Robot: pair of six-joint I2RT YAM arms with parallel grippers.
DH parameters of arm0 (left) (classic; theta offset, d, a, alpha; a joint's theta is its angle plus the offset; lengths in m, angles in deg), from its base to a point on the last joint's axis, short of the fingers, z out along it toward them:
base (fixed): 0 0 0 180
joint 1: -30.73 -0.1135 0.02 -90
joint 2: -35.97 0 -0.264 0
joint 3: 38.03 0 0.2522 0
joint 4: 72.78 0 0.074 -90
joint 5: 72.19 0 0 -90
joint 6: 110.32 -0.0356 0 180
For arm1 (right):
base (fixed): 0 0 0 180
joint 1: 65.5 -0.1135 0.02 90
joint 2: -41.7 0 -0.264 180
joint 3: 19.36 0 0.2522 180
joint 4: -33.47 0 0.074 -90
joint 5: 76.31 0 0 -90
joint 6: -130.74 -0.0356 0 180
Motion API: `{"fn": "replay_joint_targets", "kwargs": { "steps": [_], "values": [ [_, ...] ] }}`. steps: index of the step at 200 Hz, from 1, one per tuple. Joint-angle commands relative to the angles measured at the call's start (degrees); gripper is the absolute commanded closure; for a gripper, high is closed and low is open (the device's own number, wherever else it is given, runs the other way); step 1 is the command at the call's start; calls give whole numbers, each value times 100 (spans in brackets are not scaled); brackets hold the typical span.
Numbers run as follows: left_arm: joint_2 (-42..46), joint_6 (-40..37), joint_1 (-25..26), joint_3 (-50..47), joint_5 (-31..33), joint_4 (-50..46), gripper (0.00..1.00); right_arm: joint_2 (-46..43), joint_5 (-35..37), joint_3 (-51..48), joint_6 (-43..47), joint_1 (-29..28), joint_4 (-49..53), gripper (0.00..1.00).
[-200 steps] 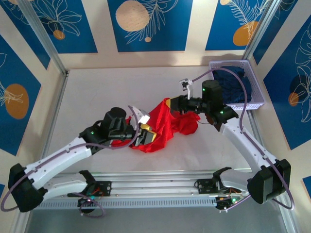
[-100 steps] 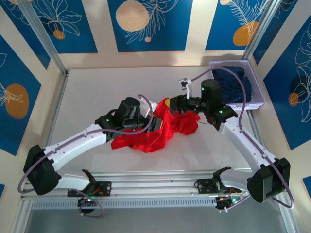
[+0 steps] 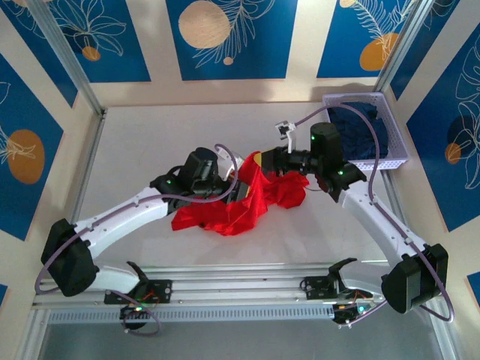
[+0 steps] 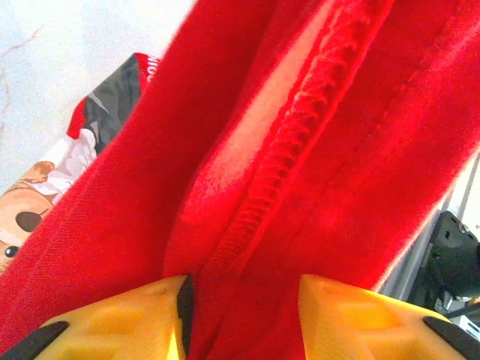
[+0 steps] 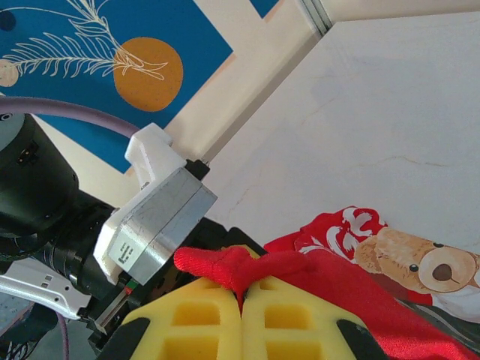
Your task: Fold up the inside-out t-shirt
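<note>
The red t-shirt [image 3: 225, 216] lies bunched mid-table, and part of it is raised toward the right arm. My right gripper [image 3: 260, 161] is shut on a twisted bit of its edge [image 5: 225, 268], pinched between the yellow fingers [image 5: 202, 322]. The teddy-bear print [image 5: 427, 264] faces up below that grip. My left gripper [image 3: 241, 189] is pushed into the hanging cloth from the left. In the left wrist view a seamed fold of the t-shirt [image 4: 300, 150] runs between its fingertips [image 4: 150, 311], which stand apart, with a dark gap beside the left one. The bear print [image 4: 22, 221] shows at the left edge.
A lilac basket [image 3: 396, 154] holding a dark navy garment [image 3: 360, 127] stands at the back right, close behind the right arm. A metal rail [image 3: 240, 289] runs along the near edge. Bare grey table [image 3: 142, 142] lies to the left and back.
My left arm has swung up and right into the hanging red cloth, and its jaws have narrowed a little. The right gripper has kept its hold in place.
</note>
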Motion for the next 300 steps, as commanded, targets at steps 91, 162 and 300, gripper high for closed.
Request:
{"fn": "replay_joint_targets", "kwargs": {
  "steps": [91, 162, 300],
  "values": [
    [-258, -65, -35, 19, -796, 13, 91, -71, -85, 132, 54, -20, -42, 100],
    [898, -268, -17, -831, -1016, 756, 100, -167, 124, 88, -148, 103, -131, 100],
    [1892, -821, 284, -1530, -641, 248, 100, 96, 288, 274, -284, 178, 5, 100]
  ]
}}
